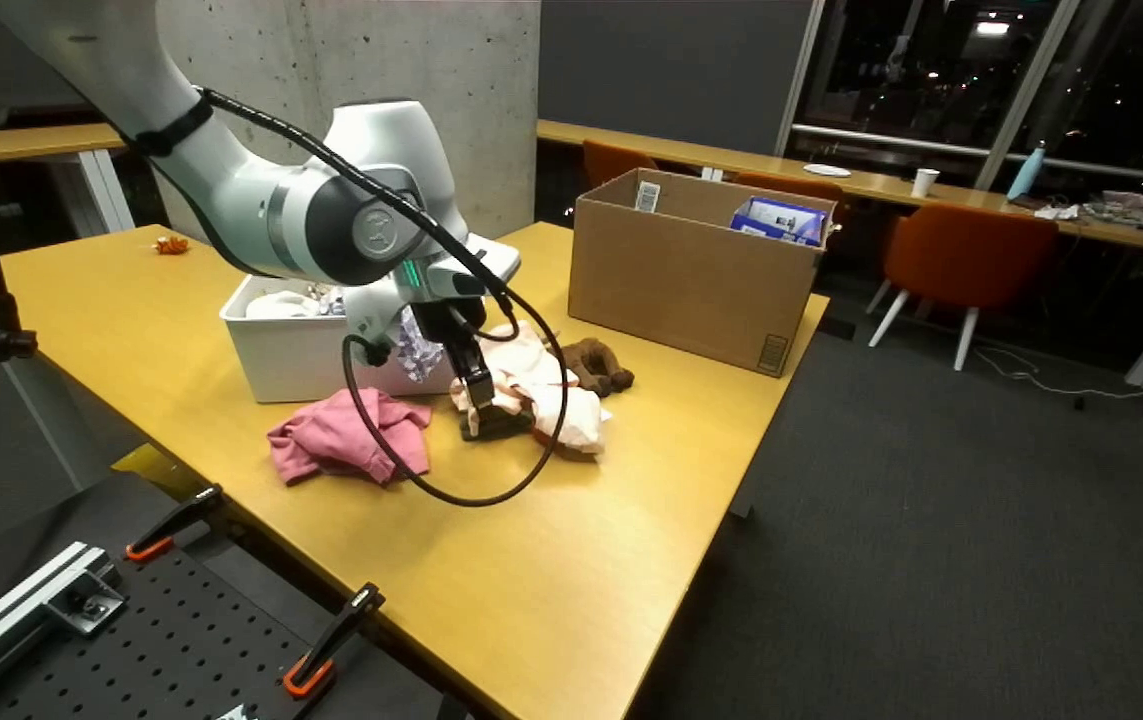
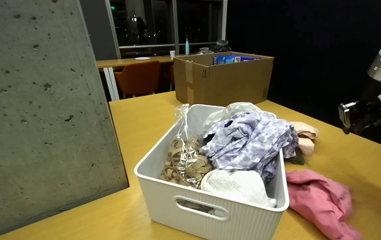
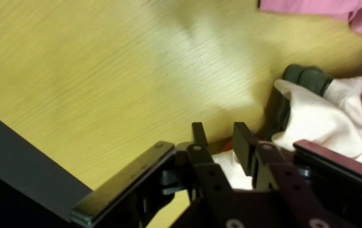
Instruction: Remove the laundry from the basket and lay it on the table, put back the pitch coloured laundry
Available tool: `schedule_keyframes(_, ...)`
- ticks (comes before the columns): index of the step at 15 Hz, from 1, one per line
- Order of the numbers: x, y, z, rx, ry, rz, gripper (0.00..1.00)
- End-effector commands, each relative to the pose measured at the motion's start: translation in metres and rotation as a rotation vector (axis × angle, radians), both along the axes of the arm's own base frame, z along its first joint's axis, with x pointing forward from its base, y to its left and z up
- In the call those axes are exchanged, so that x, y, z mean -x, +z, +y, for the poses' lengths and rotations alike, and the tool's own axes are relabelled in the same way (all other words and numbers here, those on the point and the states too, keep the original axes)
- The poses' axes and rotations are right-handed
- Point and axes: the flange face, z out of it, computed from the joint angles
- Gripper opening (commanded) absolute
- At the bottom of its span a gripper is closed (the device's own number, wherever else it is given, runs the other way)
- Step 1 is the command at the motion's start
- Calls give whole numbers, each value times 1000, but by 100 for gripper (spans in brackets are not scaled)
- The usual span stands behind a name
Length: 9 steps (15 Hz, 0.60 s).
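Note:
The pitch coloured laundry, a pale peach cloth, lies crumpled on the table beside the basket. My gripper is well above this cloth; a gap shows between its fingers with nothing held in it, and part of the cloth is seen through the gap. Pink laundry rests on the table in front of the basket. Inside the basket are lavender checkered laundry, hanging over one wall, and white laundry.
A dark green object sticks out from under the peach cloth. Close behind are a brown plush toy and a large cardboard box. Bagged brown strips share the basket. Clamps grip the black board beside the table.

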Motion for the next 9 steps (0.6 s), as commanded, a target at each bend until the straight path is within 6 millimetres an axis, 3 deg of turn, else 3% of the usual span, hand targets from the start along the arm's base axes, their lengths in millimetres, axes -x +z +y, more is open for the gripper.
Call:
schedule_keyframes(1,-21,29,-32,-6,-43,-35,63)
schedule_keyframes(4,-42,50,-61,-39,-81,-94,84)
schedule_keyframes(6,-58,53,-70,-73,-93,-119,98)
schedule_keyframes(9,-82,49,-80,-139,-95,-166,100)
